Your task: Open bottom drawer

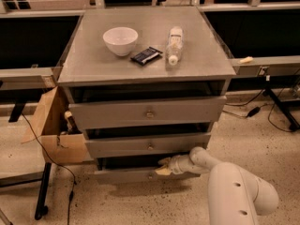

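Grey three-drawer cabinet (220,86) seen from the front and above. The bottom drawer (124,175), with the narrowest front of the three and a small brass knob (150,175) at its centre, sits lowest, just above the floor (140,205), with a dark gap showing above its front panel. The gripper (163,166) lies at the upper edge of that front, just right of and slightly above the knob, reaching in from the right on a pale arm (234,191) that fills the lower right corner. The jaws are spread, not pinching the drawer. The middle drawer (117,146) and the top drawer (117,114) stand above, each with its own centre knob. On the worktop (89,67), a white bowl (120,41) stands left of centre toward the rear edge, a dark packet (146,55) lies just right of it, and a clear bottle (174,45) lies on its side right of the packet. An open cardboard box (51,125) stands against the cabinet's left side.
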### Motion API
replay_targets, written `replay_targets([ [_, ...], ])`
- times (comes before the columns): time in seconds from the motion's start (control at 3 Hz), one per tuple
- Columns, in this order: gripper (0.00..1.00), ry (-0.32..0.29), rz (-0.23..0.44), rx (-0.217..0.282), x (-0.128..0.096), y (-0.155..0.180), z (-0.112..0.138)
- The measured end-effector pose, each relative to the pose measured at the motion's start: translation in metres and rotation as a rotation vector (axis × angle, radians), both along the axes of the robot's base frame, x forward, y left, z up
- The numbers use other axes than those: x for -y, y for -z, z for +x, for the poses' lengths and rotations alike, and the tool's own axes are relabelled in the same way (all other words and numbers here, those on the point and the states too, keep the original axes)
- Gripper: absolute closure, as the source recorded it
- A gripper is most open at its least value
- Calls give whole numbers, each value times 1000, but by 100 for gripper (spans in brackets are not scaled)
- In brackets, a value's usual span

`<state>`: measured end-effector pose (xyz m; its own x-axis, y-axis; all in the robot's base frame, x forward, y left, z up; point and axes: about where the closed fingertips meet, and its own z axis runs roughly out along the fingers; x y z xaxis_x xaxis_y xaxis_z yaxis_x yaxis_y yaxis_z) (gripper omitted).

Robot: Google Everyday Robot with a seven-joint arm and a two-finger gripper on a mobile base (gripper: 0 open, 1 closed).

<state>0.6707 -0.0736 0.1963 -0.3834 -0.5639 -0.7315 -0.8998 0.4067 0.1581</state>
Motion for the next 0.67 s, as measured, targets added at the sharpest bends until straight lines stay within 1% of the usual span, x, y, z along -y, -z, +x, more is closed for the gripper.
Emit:
replay_targets([
  [0.33,13,0,0,0,0,-2,0],
  [0.67,0,0,0,0,0,-2,0],
])
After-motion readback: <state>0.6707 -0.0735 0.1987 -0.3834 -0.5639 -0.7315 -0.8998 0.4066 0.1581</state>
